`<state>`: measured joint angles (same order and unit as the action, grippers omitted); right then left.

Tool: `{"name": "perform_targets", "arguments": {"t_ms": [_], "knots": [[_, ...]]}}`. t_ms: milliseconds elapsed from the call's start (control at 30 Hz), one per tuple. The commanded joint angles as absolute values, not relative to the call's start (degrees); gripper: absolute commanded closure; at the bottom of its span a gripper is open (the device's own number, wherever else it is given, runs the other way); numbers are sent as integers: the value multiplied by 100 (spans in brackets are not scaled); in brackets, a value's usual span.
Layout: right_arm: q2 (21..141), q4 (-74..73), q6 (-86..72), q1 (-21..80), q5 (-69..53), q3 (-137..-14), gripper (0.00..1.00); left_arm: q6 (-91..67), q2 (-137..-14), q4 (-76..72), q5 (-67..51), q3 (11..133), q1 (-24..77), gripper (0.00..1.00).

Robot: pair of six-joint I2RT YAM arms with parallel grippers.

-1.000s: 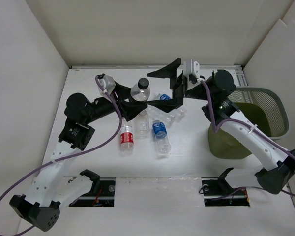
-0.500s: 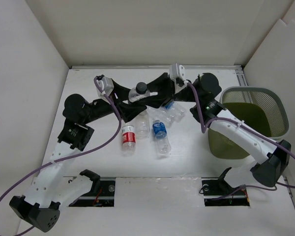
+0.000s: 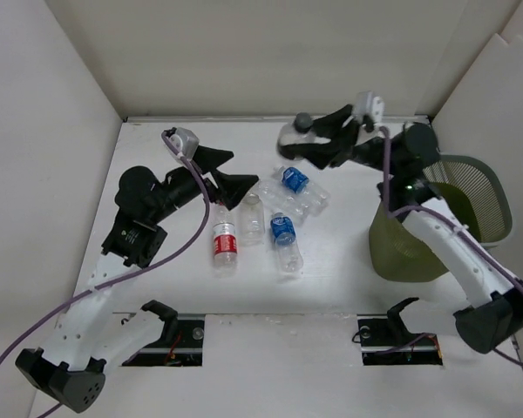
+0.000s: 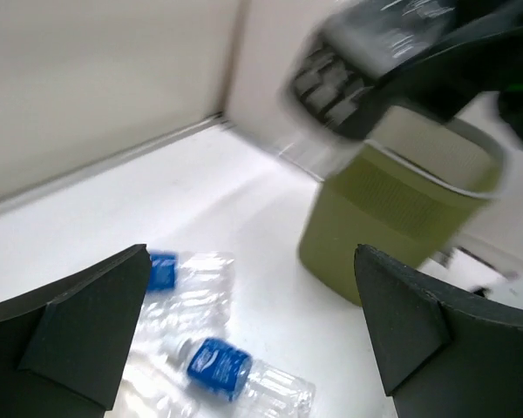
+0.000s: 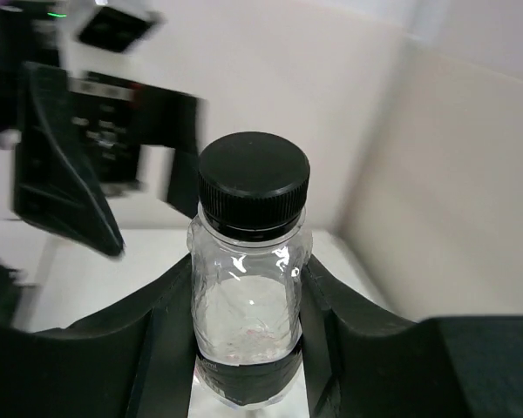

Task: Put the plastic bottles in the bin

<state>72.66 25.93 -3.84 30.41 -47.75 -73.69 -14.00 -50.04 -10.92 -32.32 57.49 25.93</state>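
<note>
Fingers (image 5: 161, 335) of the right gripper (image 3: 321, 146) are clamped on a clear black-capped bottle (image 3: 294, 133), held in the air at the upper centre of the overhead view. A second ago the left gripper (image 3: 229, 172) held this bottle near the centre. It has now let go, its jaws wide apart and empty. The right arm has swung the bottle toward the bin (image 3: 471, 162) at the right edge. The handover looks complete, but the bottle is not yet over the bin. Five other bottles (image 3: 283, 233) lie mid-table (image 3: 349, 279).
</note>
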Motion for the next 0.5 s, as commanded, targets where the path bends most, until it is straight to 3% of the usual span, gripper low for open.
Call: {"name": "perform_targets", "arguments": {"t_ms": [0,233,400,433,467], "knots": [[6330,1764,-98,1860,-4545,-7374,100,-1643,-5211,-231,-1299,6063,2602,0],[4932,-1288,842,-453,-3720,-7321,100,-2522,-6476,1546,1017,6723,2602,0],[4632,-2986,1783,-923,-2612,-7699,99,-2865,-7152,2021,1195,6846,2602,0],[4510,-3275,1784,-923,-2454,-7699,89,-2935,-7250,2196,1117,6847,2602,0],[4457,-3357,1854,-923,-2182,-7699,87,-2936,-7338,2293,1116,6908,2602,0]]}}
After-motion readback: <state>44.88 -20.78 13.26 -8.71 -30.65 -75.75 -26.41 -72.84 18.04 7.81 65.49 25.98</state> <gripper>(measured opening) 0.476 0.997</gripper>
